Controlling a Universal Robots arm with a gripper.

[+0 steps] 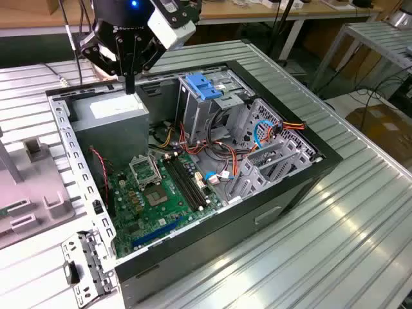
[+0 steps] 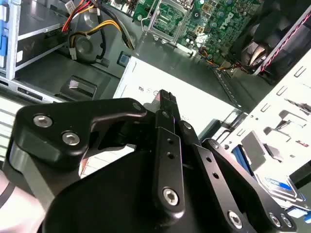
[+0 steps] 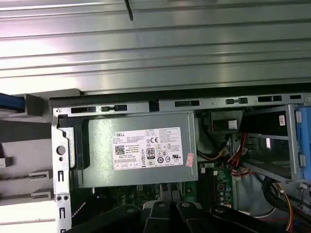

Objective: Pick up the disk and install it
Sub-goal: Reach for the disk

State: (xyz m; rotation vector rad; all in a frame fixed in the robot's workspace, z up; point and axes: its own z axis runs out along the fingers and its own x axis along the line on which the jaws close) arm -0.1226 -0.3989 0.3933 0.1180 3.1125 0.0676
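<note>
The disk (image 2: 279, 187) shows in the second wrist view as a silver corner with a blue-and-white label, lying outside the open computer case (image 1: 293, 183) past its perforated rear panel (image 2: 284, 109). My gripper (image 1: 131, 85) hangs over the case's far corner on the exterior view's left, just above the grey power supply (image 1: 109, 119). Its fingers are shut together with nothing between them. Both wrist views show the gripper (image 2: 166, 95) (image 3: 169, 195) pointing down at the power supply's white sticker (image 3: 148, 148). The gripper is apart from the disk.
A bare blue bracket (image 1: 203, 85) sits atop the drive cage (image 1: 212, 116). The motherboard (image 1: 158, 199) and cables (image 1: 264, 132) fill the case floor. A grey fixture (image 1: 29, 193) stands on the ribbed metal table (image 1: 335, 257) at the exterior view's left.
</note>
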